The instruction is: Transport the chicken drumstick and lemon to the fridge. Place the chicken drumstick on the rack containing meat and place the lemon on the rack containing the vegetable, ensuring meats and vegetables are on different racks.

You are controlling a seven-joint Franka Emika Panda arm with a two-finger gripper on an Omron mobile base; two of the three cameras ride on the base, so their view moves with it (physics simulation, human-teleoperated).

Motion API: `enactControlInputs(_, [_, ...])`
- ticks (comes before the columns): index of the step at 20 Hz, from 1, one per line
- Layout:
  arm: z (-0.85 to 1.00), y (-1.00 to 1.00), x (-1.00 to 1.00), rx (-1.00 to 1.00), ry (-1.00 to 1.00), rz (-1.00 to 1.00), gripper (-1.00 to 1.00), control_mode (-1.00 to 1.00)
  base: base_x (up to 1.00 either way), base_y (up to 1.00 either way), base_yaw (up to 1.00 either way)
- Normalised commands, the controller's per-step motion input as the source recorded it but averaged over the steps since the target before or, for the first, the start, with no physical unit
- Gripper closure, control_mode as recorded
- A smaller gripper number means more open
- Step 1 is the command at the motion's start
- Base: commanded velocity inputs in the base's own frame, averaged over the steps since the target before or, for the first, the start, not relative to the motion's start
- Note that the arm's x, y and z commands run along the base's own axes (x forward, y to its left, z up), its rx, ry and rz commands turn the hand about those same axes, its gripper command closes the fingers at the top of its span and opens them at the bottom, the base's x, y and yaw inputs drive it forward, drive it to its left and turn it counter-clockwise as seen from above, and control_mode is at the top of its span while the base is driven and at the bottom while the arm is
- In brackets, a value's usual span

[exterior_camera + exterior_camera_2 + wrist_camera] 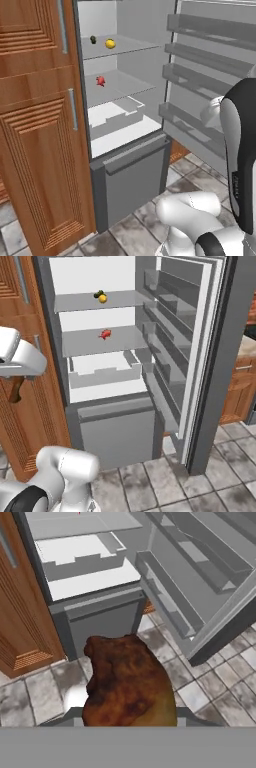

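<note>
The chicken drumstick point(127, 682) sits directly in front of the hand camera, brown and lumpy, with its thick rounded end toward the lens. It appears to be carried in the gripper, and the fingers show on either side of the meat, so the jaws stand apart around it. In the right base view a thin brown end point(15, 390) hangs below the white hand, in front of the wooden cabinet point(20, 406), so the long axis of the drumstick seems to run roughly downward from the hand. The fridge point(125, 165) stands open, ahead of the hand and higher. The lemon point(110, 44) already lies on the upper shelf point(135, 47), just beside the dark green vegetable point(93, 39). The red meat chunk point(101, 81) lies alone on the lower shelf point(130, 87), above the white drawer point(112, 120). The relation that matters now is this: the lower shelf is up and forward from the drumstick, while the hand camera looks down at the bottom of the fridge and the floor tiles. I judge that the hand must rise and reach in over the drawer, with the hanging end kept above the front edge of the shelf.
</note>
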Motion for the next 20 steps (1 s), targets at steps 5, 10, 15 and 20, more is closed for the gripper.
enactControlInputs(5, [0.00, 0.00, 0.00, 0.00, 0.00, 0.00, 1.00, 1.00, 0.79, 0.30, -0.11])
enactControlInputs(10, [0.00, 0.00, 0.00, 0.00, 0.00, 0.00, 1.00, 1.00, 0.87, 0.10, -0.06])
enactControlInputs(15, [0.00, 0.00, 0.00, 0.00, 0.00, 0.00, 1.00, 1.00, 1.00, 0.12, 0.00])
enactControlInputs(20, [0.00, 0.00, 0.00, 0.00, 0.00, 0.00, 1.00, 1.00, 0.99, -0.06, 0.01])
